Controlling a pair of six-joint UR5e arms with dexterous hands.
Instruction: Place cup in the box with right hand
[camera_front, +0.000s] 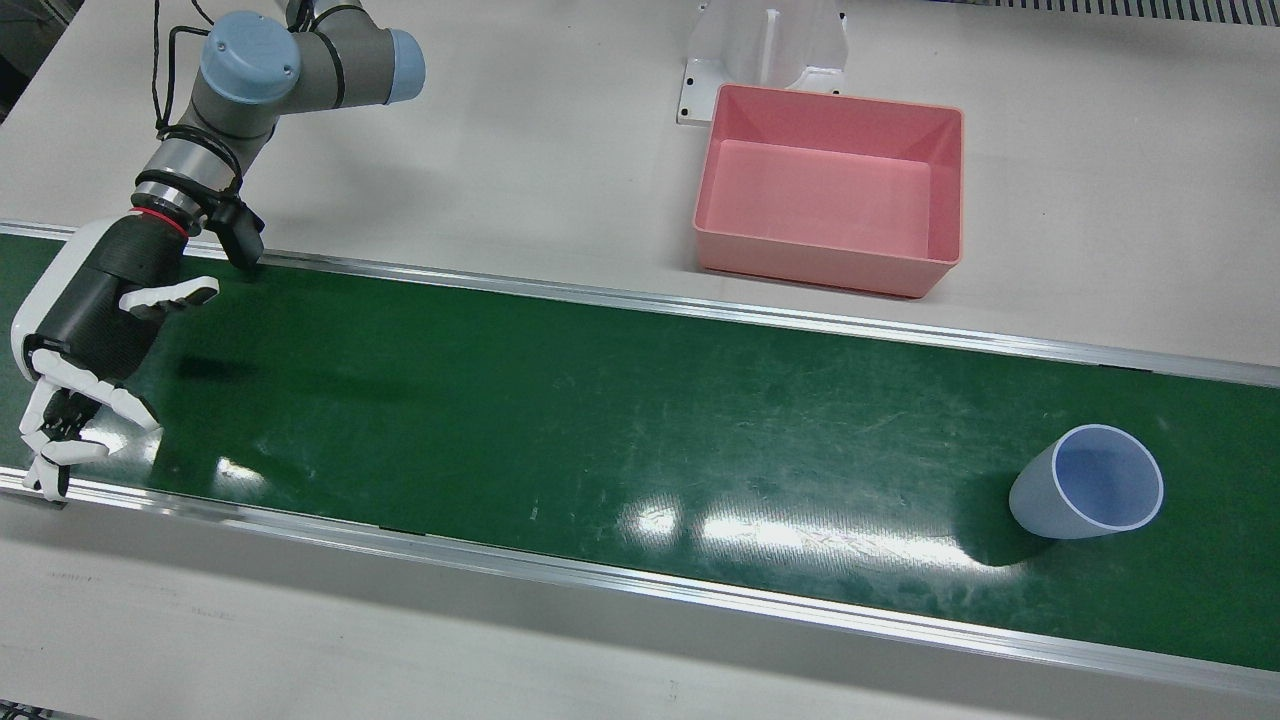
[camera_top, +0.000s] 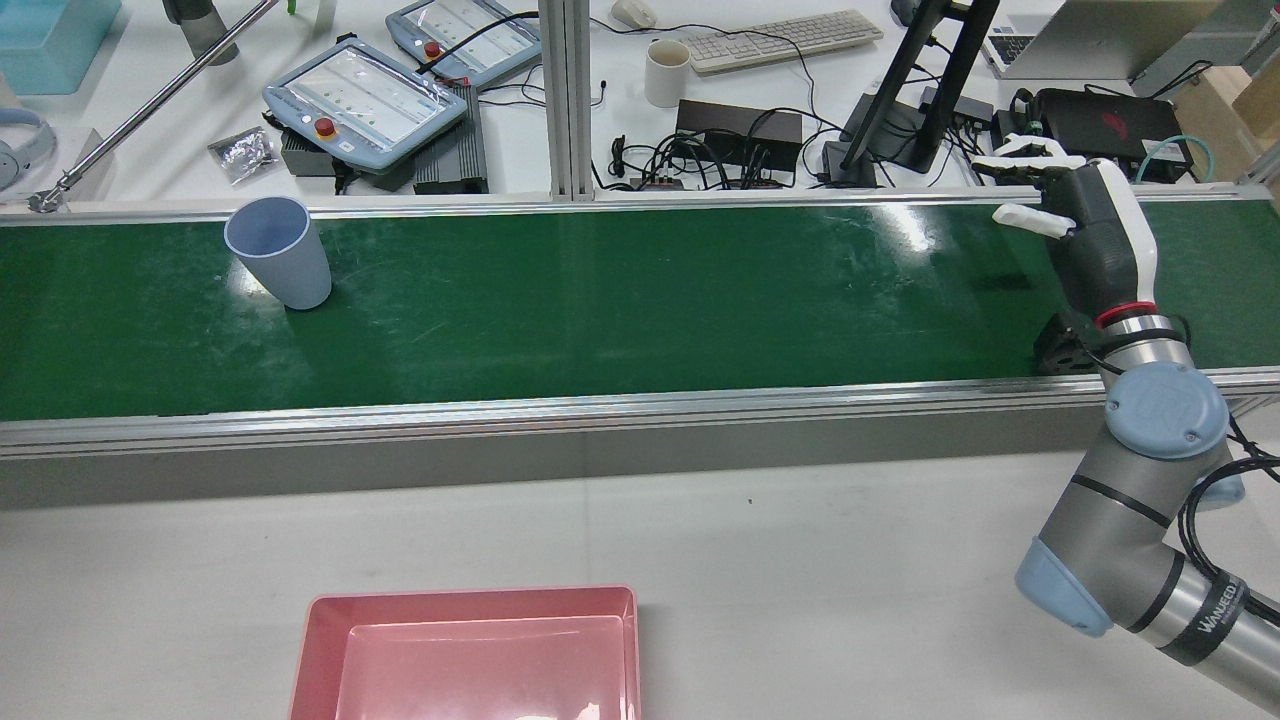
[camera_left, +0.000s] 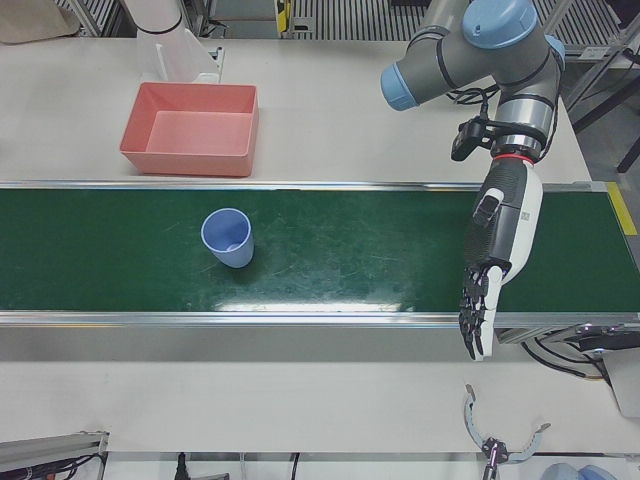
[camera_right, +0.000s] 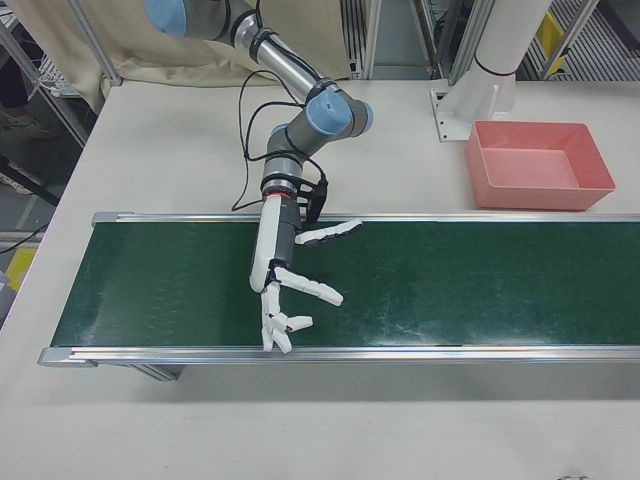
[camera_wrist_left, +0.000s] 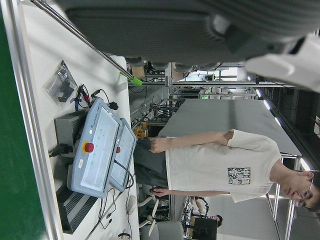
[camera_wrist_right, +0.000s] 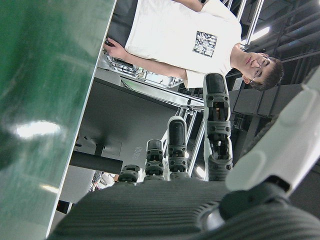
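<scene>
Clearly the right hand (camera_front: 85, 330) holds nothing, its fingers (camera_front: 60, 445) spread, well apart from the cup (camera_front: 1085, 484). It looks light, stiff and smooth; best gripped around its wall.

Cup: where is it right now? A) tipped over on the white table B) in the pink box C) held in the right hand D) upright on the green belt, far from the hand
D. The cup stands upright on the green belt, the box holds nothing, and the right hand is open, at the belt's opposite end.
</scene>
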